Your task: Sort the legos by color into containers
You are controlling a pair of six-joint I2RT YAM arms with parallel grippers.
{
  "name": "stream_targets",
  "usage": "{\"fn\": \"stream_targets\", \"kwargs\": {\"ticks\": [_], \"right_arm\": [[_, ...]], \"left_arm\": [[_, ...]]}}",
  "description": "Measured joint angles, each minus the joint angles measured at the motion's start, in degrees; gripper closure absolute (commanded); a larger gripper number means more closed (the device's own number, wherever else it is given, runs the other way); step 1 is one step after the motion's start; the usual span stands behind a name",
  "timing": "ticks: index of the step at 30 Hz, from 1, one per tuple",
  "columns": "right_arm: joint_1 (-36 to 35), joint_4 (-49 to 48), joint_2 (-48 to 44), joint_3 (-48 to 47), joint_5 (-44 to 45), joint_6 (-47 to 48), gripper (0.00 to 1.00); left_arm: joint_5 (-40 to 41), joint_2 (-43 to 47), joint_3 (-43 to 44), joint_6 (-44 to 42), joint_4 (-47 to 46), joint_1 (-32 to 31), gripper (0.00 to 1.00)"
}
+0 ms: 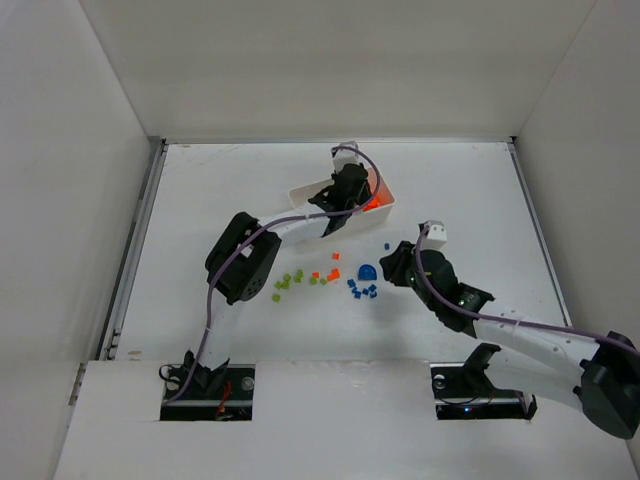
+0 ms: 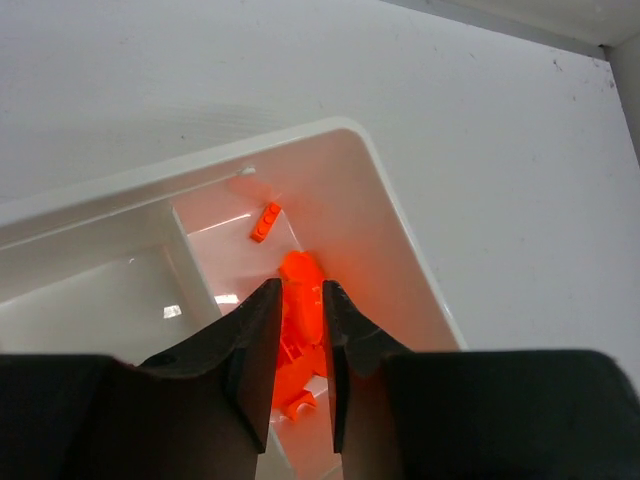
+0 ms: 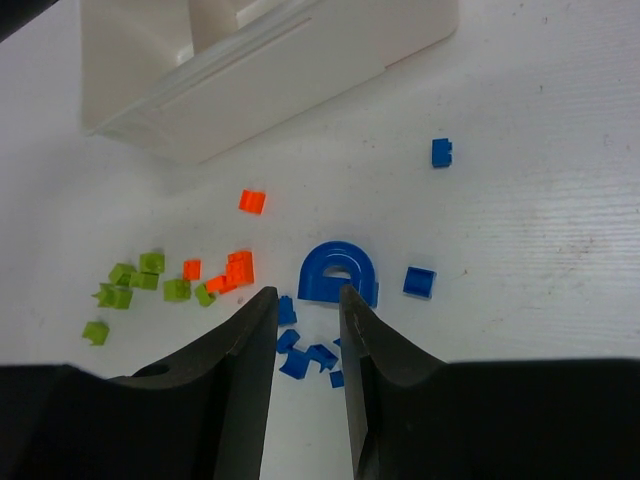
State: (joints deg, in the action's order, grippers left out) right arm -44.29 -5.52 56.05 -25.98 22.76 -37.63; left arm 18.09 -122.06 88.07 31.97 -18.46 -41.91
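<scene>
While bright orange plastic bricks point(image 2: 298, 268) were judged released into the white three-compartment plastic tray point(image 2: 392, 205) | left gripper point(image 2: 300, 300) was seen narrowly parted, nothing pinched | right gripper point(image 3: 305, 295) was held spread, empty, above small blue plastic bricks point(image 3: 300, 362) | next: a blue pickup was called for

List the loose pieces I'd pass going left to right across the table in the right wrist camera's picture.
Lone yellow-green brick at the far left → single orange brick lying apart from the others → big blue arch → small blue brick farthest right.
</scene>
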Motion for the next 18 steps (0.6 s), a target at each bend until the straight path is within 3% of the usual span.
{"fn": "stream_targets", "kwargs": {"ticks": [5, 11, 15, 18], "right_arm": [[-1.2, 0.0, 1.4, 0.0, 0.7, -0.4, 0.63], [-2.8, -0.6, 4.8, -0.2, 0.9, -0.7, 0.70], [-5.7, -1.7, 11.1, -2.0, 0.7, -0.8, 0.69], [-8.4, -3.0, 16.9, -4.5, 0.3, -0.6, 0.56]], "left_arm": [[-0.7, -0.9, 1.2, 0.0, 0.4, 0.0, 0.66], [-1.6, -0.5, 0.4, 0.0, -0.3, 0.1, 0.67], [-2.0, 6.5, -10.2, 0.6, -2.8, 0.8, 0.71], [-1.9, 15.7, -21.2, 1.4, -4.4, 1.9, 0.72]]}}
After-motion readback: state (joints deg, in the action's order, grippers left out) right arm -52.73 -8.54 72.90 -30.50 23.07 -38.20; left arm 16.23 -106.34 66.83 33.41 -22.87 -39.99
